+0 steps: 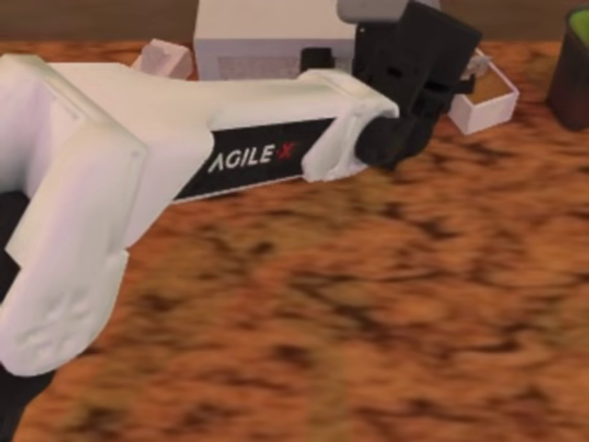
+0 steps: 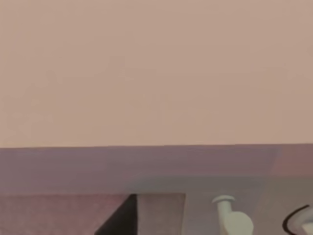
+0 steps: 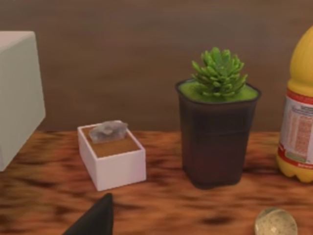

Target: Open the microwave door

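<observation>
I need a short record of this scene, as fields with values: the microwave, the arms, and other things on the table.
microwave: off-white, far edge of table, partly hidden by left arm
left hand: black, reaching at microwave's right front; fingertip visible
left wrist view: plain pinkish surface, close up
right arm: not in top view
white box: brown inside, right of microwave
plant pot: dark, green succulent
bottle: yellow, beside pot
table: brown mottled
</observation>
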Robot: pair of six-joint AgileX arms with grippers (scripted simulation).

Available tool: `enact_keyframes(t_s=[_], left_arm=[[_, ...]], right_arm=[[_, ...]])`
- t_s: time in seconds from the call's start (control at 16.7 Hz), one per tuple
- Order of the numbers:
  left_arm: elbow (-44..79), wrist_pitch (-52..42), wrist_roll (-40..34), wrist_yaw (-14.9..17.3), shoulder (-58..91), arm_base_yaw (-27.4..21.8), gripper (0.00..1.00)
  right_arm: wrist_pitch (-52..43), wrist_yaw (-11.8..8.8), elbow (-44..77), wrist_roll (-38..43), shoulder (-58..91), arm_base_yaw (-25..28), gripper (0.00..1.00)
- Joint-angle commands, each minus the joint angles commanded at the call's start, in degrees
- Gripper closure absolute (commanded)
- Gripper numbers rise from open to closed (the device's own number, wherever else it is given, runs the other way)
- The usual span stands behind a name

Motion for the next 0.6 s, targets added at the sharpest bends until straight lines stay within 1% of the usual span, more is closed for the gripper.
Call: enact_keyframes(t_s=[0.48, 0.54, 0.6], left_arm=[[0.0, 0.0, 0.0, 0.0, 0.0, 0.0, 0.98], [0.0, 0.0, 0.0, 0.0, 0.0, 0.0, 1.00], [0.0, 0.0, 0.0, 0.0, 0.0, 0.0, 1.00]], right_arm=[[0.0, 0.0, 0.0, 0.0, 0.0, 0.0, 0.00], [0.0, 0.0, 0.0, 0.0, 0.0, 0.0, 0.00], [0.0, 0.0, 0.0, 0.0, 0.0, 0.0, 0.00]])
